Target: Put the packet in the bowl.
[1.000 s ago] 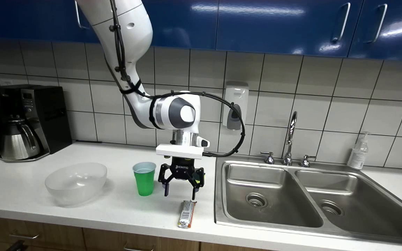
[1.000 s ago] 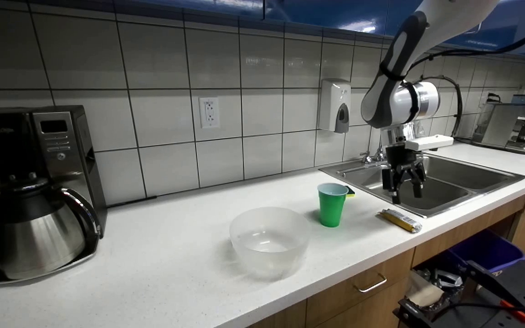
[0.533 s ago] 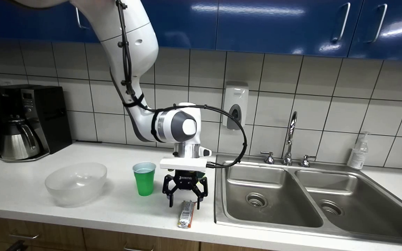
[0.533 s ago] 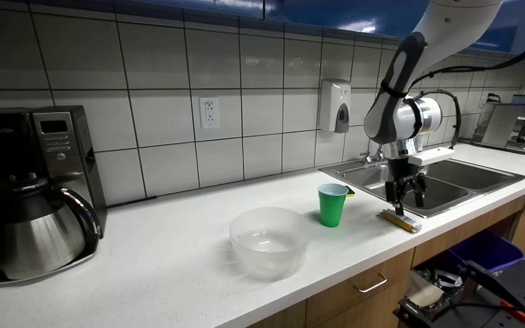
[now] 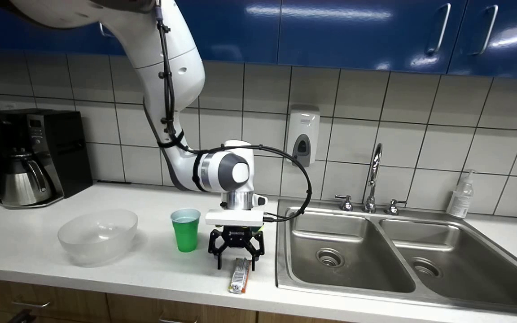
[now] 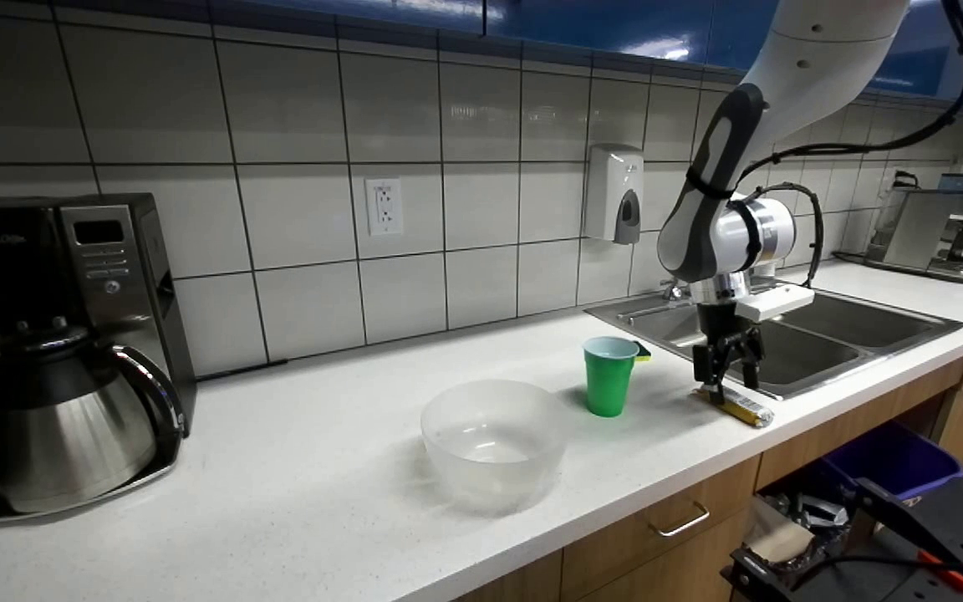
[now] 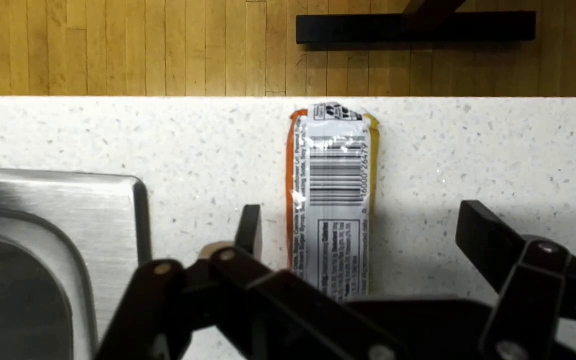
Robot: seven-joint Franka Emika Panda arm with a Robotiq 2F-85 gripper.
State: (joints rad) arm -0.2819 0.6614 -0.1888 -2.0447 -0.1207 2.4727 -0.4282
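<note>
The packet (image 5: 240, 276) is a silvery-grey wrapped bar with orange and yellow edges, lying on the counter near its front edge. It also shows in an exterior view (image 6: 745, 409) and in the wrist view (image 7: 337, 200). My gripper (image 5: 236, 268) is open and empty, low over the packet's rear end. In the wrist view the fingers (image 7: 363, 220) stand on either side of the packet, apart from it, with the left finger closer. The packet's near end is hidden behind the gripper there. The clear bowl (image 5: 98, 235) sits on the counter beyond the green cup; it also shows in an exterior view (image 6: 494, 451).
A green cup (image 5: 186, 231) stands between the gripper and the bowl. A sponge (image 6: 643, 352) lies behind the cup. The steel sink (image 5: 348, 251) is right beside the packet. A coffee maker (image 5: 43, 157) stands at the far end. A wall soap dispenser (image 5: 303, 134) hangs behind.
My gripper has come down to the packet, then shifted slightly back and toward the cup's side. The fingers stay open. The packet, the bowl and the cup have not moved.
</note>
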